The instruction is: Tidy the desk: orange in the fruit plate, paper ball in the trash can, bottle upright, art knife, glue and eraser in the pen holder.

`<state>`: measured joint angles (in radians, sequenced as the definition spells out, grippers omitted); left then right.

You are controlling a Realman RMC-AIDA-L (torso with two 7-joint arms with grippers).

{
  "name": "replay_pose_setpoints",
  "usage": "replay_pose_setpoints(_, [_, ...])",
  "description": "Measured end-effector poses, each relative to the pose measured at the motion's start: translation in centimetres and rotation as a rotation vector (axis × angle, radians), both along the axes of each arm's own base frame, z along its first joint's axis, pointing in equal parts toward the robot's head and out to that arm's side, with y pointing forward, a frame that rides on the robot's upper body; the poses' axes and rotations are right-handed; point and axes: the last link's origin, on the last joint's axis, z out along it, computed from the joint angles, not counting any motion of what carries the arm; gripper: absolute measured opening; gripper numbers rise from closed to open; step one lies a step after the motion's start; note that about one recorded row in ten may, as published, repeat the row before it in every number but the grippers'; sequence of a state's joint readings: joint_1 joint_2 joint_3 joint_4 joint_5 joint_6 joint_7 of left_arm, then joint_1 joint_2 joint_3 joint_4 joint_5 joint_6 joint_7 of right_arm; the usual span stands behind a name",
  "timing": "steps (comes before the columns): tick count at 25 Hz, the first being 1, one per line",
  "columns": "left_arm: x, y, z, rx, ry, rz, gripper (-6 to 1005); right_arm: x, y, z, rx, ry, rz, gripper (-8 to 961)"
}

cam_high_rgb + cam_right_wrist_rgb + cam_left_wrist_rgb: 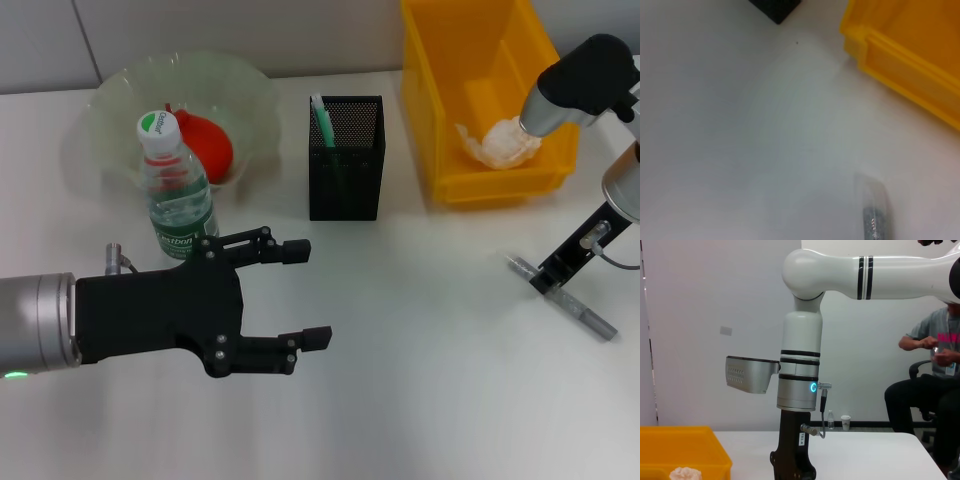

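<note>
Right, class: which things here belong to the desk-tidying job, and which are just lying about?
Job: orange, fruit plate, bottle, pen holder, paper ball, yellow bin, art knife under the right gripper; left gripper open beside the bottle.
Lying about: paper cup, far small bottle, seated person.

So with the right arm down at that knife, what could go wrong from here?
The right gripper sits over the thin grey metal art knife, lying flat on the white desk; a grasp could slip. The open left gripper hovers beside the upright clear plastic bottle and might topple it.
</note>
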<state>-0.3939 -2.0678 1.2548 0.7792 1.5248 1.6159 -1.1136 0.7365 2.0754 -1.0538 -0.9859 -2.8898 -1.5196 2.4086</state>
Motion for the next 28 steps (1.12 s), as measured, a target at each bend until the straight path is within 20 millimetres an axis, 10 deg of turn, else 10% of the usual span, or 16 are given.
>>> replay_pose_setpoints(28, [-0.2, -0.1, 0.1, 0.000, -0.002, 0.005, 827, -0.4, 0.0, 1.0, 0.062, 0.037, 0.024, 124])
